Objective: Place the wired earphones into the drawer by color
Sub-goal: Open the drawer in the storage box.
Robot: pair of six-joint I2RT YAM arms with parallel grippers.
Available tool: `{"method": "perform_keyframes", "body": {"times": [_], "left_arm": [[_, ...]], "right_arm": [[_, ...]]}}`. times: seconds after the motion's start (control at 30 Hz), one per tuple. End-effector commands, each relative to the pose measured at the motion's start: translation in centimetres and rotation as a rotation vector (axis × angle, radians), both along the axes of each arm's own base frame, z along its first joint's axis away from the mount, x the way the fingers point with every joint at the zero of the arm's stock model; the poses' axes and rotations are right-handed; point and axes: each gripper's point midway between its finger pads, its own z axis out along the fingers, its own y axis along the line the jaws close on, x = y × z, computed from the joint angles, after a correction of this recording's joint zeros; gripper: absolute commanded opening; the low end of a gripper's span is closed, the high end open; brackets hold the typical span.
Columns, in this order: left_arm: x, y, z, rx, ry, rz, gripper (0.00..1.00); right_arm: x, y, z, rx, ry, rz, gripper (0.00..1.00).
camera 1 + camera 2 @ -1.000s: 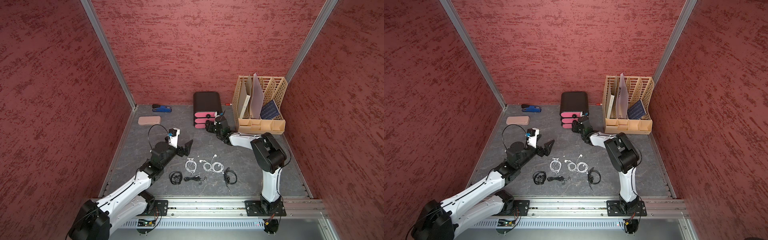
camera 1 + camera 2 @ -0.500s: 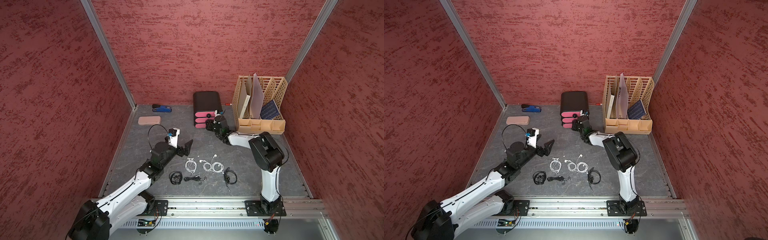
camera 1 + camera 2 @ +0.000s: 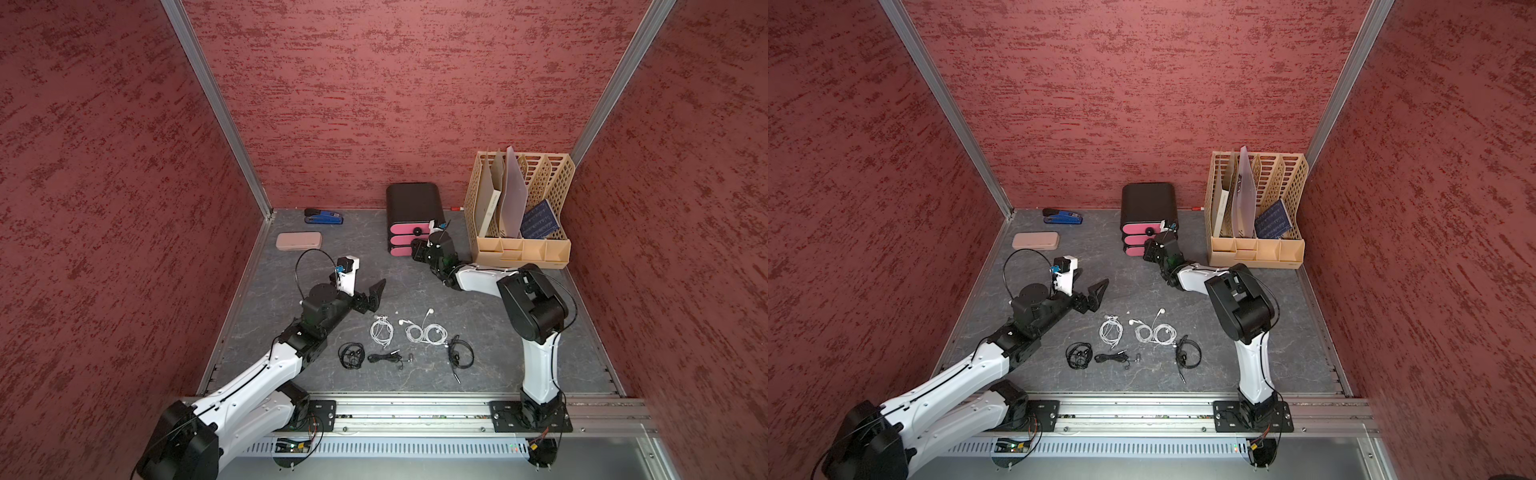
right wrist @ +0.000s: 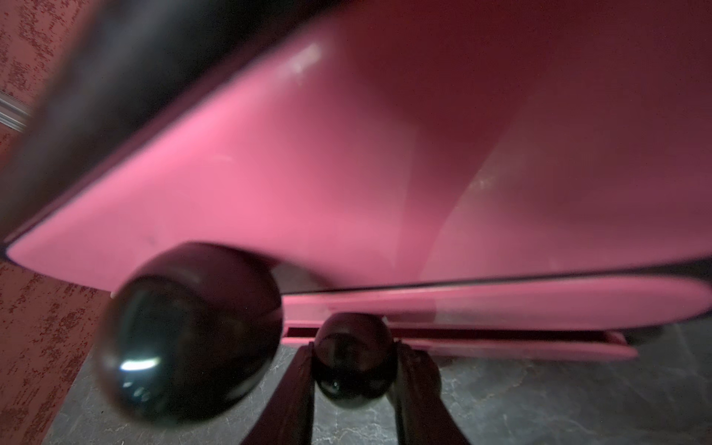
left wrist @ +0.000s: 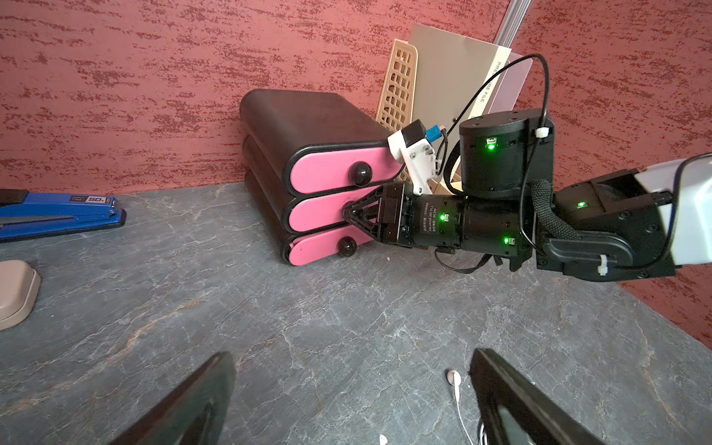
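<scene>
The drawer unit [image 3: 409,203] [image 3: 1148,199] [image 5: 300,123], black with three pink fronts, stands at the back of the table. My right gripper [image 3: 417,249] [image 3: 1148,249] [image 5: 348,214] [image 4: 354,360] is shut on the black knob [image 4: 354,346] of the middle drawer. White wired earphones [image 3: 381,330] [image 3: 1156,332] and black ones [image 3: 352,355] [image 3: 1187,353] lie coiled in the middle of the table. My left gripper [image 3: 372,297] [image 3: 1094,293] [image 5: 352,356] hovers open just behind them, empty, with a white earbud [image 5: 454,376] beside one finger.
A beige file rack [image 3: 519,216] with folders stands to the right of the drawer unit. A blue stapler [image 3: 323,216] and a beige case [image 3: 298,240] lie at the back left. Red walls close in three sides.
My right gripper has reached in to the drawer fronts and narrowed onto the middle knob. The left arm and the earphones have stayed where they were.
</scene>
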Motion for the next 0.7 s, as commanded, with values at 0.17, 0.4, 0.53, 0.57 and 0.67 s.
{"method": "perform_keyframes", "body": {"times": [0.17, 0.4, 0.53, 0.57, 0.67], "left_arm": [[-0.1, 0.2, 0.5, -0.015, -0.019, 0.001, 1.00], [-0.1, 0.3, 0.5, -0.013, -0.020, 0.005, 1.00], [-0.1, 0.3, 0.7, -0.017, -0.023, 0.004, 1.00], [-0.1, 0.3, 0.7, -0.014, -0.023, 0.005, 1.00], [-0.2, 0.3, 0.8, -0.016, -0.026, 0.005, 1.00]], "right_arm": [[-1.6, -0.9, 1.3, -0.010, -0.028, -0.029, 0.27], [-3.3, -0.9, 2.0, -0.014, -0.030, -0.018, 0.27], [-4.5, -1.0, 2.0, -0.027, -0.025, -0.014, 0.27], [-4.8, -1.1, 2.1, -0.028, -0.026, -0.014, 0.27], [-5.7, -1.3, 1.8, -0.031, -0.015, -0.013, 0.27]]}}
